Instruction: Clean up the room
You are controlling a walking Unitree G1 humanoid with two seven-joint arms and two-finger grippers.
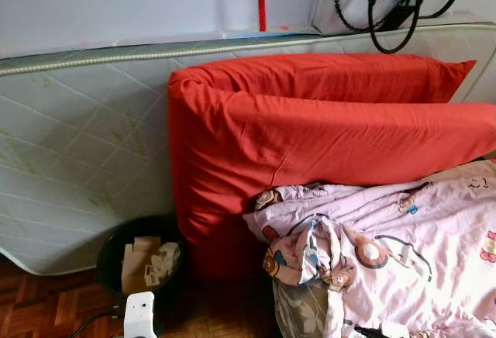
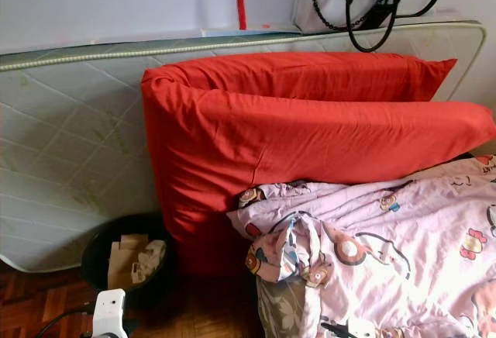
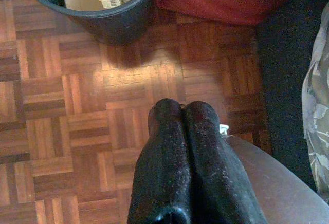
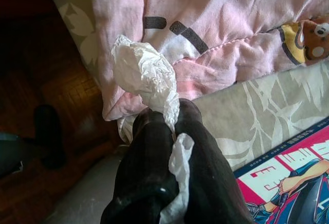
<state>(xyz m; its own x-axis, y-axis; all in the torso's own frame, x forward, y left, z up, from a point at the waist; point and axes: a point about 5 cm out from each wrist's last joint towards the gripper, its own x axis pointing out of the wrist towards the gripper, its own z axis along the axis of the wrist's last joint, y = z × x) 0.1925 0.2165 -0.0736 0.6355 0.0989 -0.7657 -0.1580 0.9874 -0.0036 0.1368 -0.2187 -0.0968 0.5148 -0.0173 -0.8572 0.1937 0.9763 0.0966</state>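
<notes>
the right gripper pinches a crumpled white tissue between its black fingers, held over the edge of the pink cartoon blanket in the upper half of its wrist view. the left gripper hangs with fingers pressed together, holding nothing, above the parquet floor. the dark waste bin, holding cardboard scraps, sits at lower left beside the red cushions

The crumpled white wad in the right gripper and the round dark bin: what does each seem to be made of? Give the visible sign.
Crumpled white wad: likely tissue paper, matte, finely creased, pinched in the right gripper. Round dark bin: probably plastic, a smooth thin wall with a dull sheen.
</notes>
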